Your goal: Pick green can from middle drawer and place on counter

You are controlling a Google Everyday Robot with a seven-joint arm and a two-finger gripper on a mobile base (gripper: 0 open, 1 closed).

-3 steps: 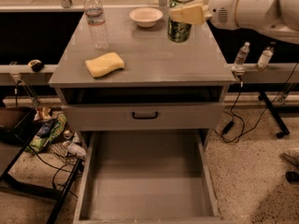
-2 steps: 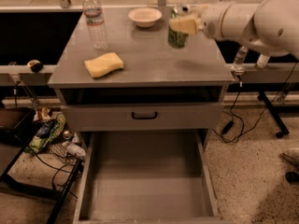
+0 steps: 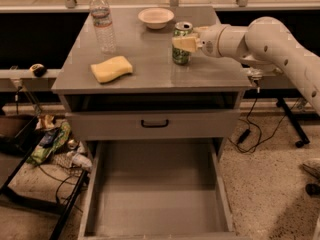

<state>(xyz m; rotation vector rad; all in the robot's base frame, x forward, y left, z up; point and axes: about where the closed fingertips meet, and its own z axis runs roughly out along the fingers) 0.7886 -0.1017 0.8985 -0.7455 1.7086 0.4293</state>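
The green can (image 3: 181, 54) stands upright on the counter (image 3: 150, 74), right of centre, silver top showing. My gripper (image 3: 186, 43) reaches in from the right at the end of the white arm. Its pale fingers (image 3: 183, 43) are opening around the can's upper half. The can's base looks level with the counter top. The middle drawer (image 3: 157, 196) is pulled fully out below, and its grey floor holds nothing.
On the counter are a clear water bottle (image 3: 102, 21) at the back left, a white bowl (image 3: 156, 17) at the back centre and a yellow sponge (image 3: 111, 69) at the front left. A closed drawer front with a black handle (image 3: 154, 124) sits above the open drawer. Clutter and cables lie on the floor at left.
The arm has carried the can down and a little toward the front of the counter; the can now sits low at the counter surface instead of being held above it.
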